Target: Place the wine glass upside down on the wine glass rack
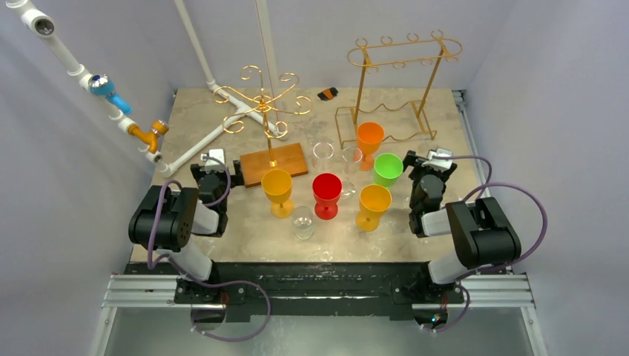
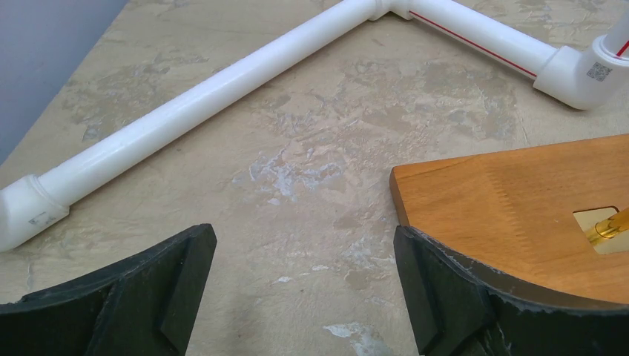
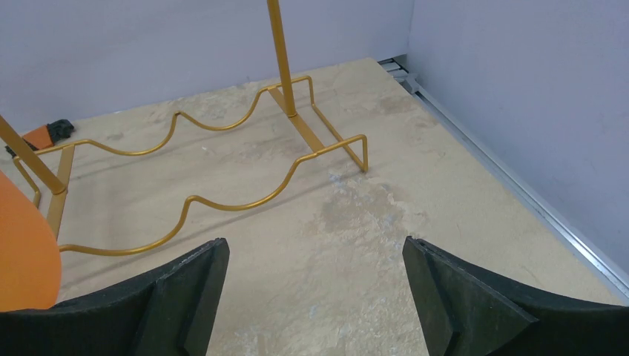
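Several wine glasses stand upright mid-table: yellow (image 1: 277, 189), red (image 1: 327, 193), amber (image 1: 374, 204), green (image 1: 388, 169), orange (image 1: 369, 141), and clear ones (image 1: 323, 156). A gold scroll rack (image 1: 263, 96) rises from a wooden base (image 1: 273, 163). A taller gold wire rack (image 1: 400, 55) stands at the back right. My left gripper (image 1: 216, 165) is open and empty beside the wooden base (image 2: 519, 200). My right gripper (image 1: 430, 163) is open and empty just right of the green glass. The wire rack's base (image 3: 222, 200) and the orange glass's edge (image 3: 22, 252) lie ahead of it.
A white pipe frame (image 2: 222, 96) lies across the table's back left, with a pipe arm carrying blue and orange valves (image 1: 111, 93) over the left wall. A small orange-black object (image 1: 327, 93) lies at the back. Grey walls enclose the table; a metal rail (image 3: 519, 193) runs along the right edge.
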Robot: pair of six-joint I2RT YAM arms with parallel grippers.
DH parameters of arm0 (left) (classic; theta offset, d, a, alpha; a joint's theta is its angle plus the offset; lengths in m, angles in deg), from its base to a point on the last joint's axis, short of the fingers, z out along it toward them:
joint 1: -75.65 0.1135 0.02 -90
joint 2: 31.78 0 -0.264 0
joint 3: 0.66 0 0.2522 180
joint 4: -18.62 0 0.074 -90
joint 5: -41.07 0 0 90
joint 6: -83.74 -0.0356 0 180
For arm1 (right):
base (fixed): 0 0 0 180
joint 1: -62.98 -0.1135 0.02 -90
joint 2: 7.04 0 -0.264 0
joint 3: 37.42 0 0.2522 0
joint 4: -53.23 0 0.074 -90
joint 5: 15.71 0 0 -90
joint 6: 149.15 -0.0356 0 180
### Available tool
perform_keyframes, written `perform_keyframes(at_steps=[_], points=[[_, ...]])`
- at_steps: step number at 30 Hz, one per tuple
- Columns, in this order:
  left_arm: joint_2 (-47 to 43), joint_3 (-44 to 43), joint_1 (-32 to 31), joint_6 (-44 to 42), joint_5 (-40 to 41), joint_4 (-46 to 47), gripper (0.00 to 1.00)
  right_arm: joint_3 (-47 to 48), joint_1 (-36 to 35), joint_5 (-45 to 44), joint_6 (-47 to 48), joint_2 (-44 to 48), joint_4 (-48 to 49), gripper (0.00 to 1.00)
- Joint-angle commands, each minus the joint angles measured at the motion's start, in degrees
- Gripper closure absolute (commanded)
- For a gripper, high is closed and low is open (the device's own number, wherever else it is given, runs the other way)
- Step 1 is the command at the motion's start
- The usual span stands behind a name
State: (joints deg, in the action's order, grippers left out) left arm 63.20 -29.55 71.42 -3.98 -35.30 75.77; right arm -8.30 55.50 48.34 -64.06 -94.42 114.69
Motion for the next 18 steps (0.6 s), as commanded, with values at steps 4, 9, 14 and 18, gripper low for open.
perform_keyframes(at_steps=[4, 9, 14, 18], points=[[0.03, -1.12, -0.25, -0.62, -0.80, 0.60, 0.00, 0.60, -0.11, -0.24, 0.51, 0.27, 2.28, 0.01], [-0.37, -1.21, -0.12, -1.32, -3.33, 0.45, 0.00, 0.62, -0.16, -0.23, 0.44, 0.21, 2.21, 0.01], [-8.33, -7.16, 0.27, -5.25, -11.20, -18.17, 0.00, 0.54, -0.15, -3.01, 0.78, 0.84, 1.69, 0.01], [-13.70, -14.75, 0.93, -6.05, -13.17, -38.55, 0.00, -2.74, -0.65, -1.20, 2.67, 4.75, 4.67, 0.01]])
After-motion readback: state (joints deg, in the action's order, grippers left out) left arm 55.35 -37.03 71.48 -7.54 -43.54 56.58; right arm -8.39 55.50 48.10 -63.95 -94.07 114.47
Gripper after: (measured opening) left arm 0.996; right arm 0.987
